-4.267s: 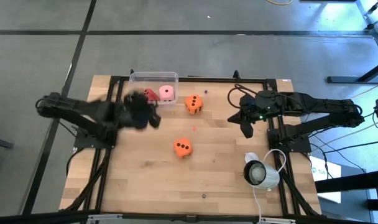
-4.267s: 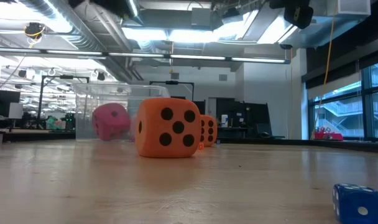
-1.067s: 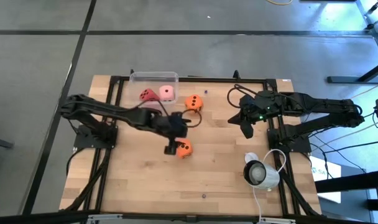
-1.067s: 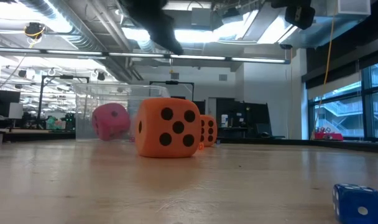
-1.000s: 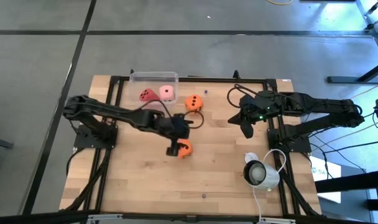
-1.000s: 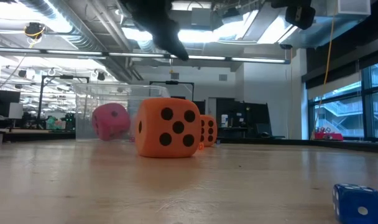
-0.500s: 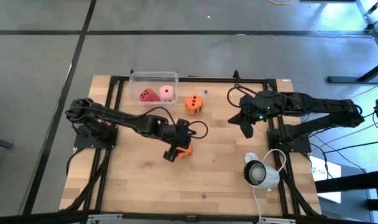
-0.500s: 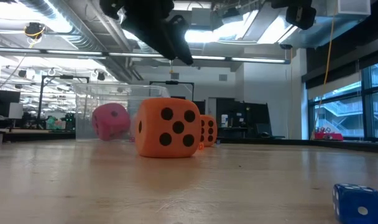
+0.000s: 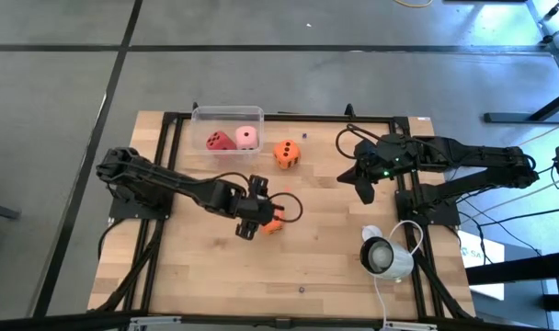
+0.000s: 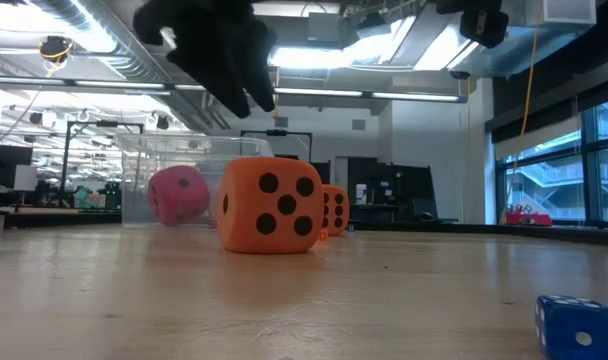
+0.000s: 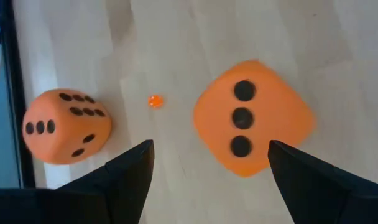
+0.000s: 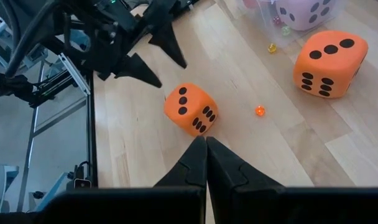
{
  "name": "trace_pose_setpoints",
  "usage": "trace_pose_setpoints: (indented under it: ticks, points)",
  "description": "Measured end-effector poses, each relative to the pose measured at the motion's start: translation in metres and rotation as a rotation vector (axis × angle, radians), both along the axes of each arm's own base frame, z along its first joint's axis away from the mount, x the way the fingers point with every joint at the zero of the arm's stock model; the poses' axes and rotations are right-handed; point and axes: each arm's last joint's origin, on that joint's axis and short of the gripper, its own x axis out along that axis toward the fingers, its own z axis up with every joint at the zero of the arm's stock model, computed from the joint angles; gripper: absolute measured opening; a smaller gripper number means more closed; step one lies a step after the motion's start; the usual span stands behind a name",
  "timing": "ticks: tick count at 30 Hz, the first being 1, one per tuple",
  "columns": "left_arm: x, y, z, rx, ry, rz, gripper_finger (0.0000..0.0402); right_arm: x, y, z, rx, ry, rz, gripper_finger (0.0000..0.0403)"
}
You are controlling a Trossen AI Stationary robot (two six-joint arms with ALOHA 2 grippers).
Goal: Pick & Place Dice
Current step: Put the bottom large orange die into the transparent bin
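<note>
Two orange dice rest on the wooden table: one near the middle (image 9: pixel 273 222) (image 11: pixel 254 124) showing three pips on top, the other farther back (image 9: pixel 286 154) (image 11: pixel 64 127). A red die (image 9: pixel 218 141) and a pale pink die (image 9: pixel 247 138) lie in a clear box (image 9: pixel 202 115) at the far edge. My left gripper (image 9: pixel 252 222) (image 11: pixel 209 146) hovers open just left of and above the middle orange die, touching nothing. My right gripper (image 9: pixel 363 190) (image 12: pixel 206 155) hangs shut over the table's right side, well away from the dice.
A white round device (image 9: pixel 386 256) with a cable sits at the near right. A tiny orange bead (image 11: pixel 155 101) lies between the two orange dice. A small blue die (image 10: pixel 574 326) sits close to the low camera. Bare wood stretches along the near half.
My left gripper has swung a little toward the table's near edge and to the right, coming beside the middle orange die, and its wrist has rolled and tipped further down. The dice have stayed where they were.
</note>
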Motion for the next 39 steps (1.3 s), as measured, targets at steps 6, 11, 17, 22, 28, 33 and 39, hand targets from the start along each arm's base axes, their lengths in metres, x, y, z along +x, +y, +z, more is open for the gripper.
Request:
trace_pose_setpoints:
  ticks: [6, 11, 17, 22, 28, 33, 39]
  points:
    - [0.005, -0.002, -0.011, -0.047, 0.036, 0.034, 0.0308, 0.0, 0.0, 0.0, -0.002, 0.0, -0.003, 0.0]
    - [0.006, -0.004, -0.014, -0.046, 0.022, 0.085, 0.0308, 0.0, 0.0, 0.0, -0.002, 0.001, -0.003, 0.0]
    - [0.011, -0.01, -0.011, -0.114, -0.06, 0.142, 0.0308, 0.0, 0.0, 0.0, -0.002, 0.002, -0.004, 0.0]
    - [0.016, -0.019, -0.006, -0.224, -0.176, 0.237, 0.0308, 0.0, 0.0, 0.0, -0.002, 0.002, -0.004, 0.0]
    - [0.017, -0.026, -0.012, -0.193, -0.171, 0.244, 0.0308, 0.0, 0.0, 0.0, -0.004, 0.001, -0.002, 0.0]
    - [0.026, -0.035, -0.026, -0.173, -0.115, 0.22, 0.0308, 0.0, 0.0, 0.0, -0.005, 0.002, -0.001, 0.0]
    - [0.043, -0.044, -0.043, -0.079, 0.028, 0.227, 0.0308, -0.001, 0.0, -0.001, -0.005, 0.01, -0.002, 0.0]
